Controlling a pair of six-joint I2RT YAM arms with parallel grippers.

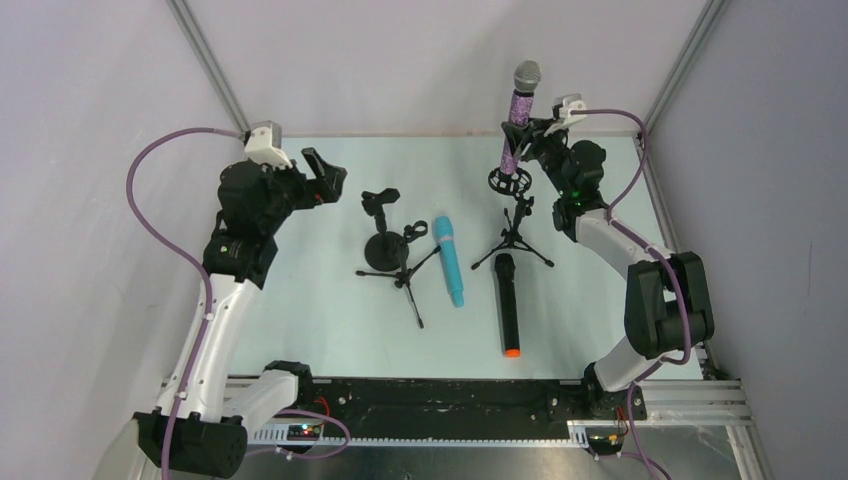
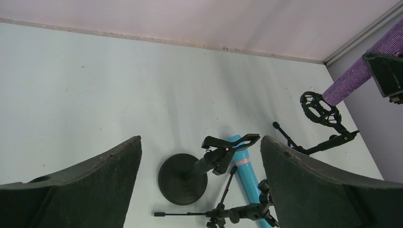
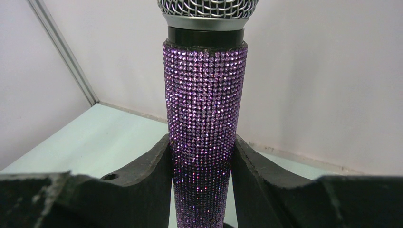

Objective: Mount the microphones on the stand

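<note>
My right gripper [image 1: 530,135] is shut on the purple glittery microphone [image 1: 518,125], held upright with its silver head up and its lower end just above the ring holder of the right tripod stand [image 1: 513,225]. The fingers press both sides of its body [image 3: 204,118]. The light-blue microphone [image 1: 449,260] lies flat between the stands. The black microphone with an orange end [image 1: 508,317] lies nearer the front. My left gripper [image 1: 325,178] is open and empty, above and left of the round-base clip stand [image 1: 382,240], which also shows in the left wrist view [image 2: 187,175].
A second small tripod stand [image 1: 405,270] lies or stands by the round base, its legs reaching toward the blue microphone. White walls close the back and sides. Purple cables loop off both arms.
</note>
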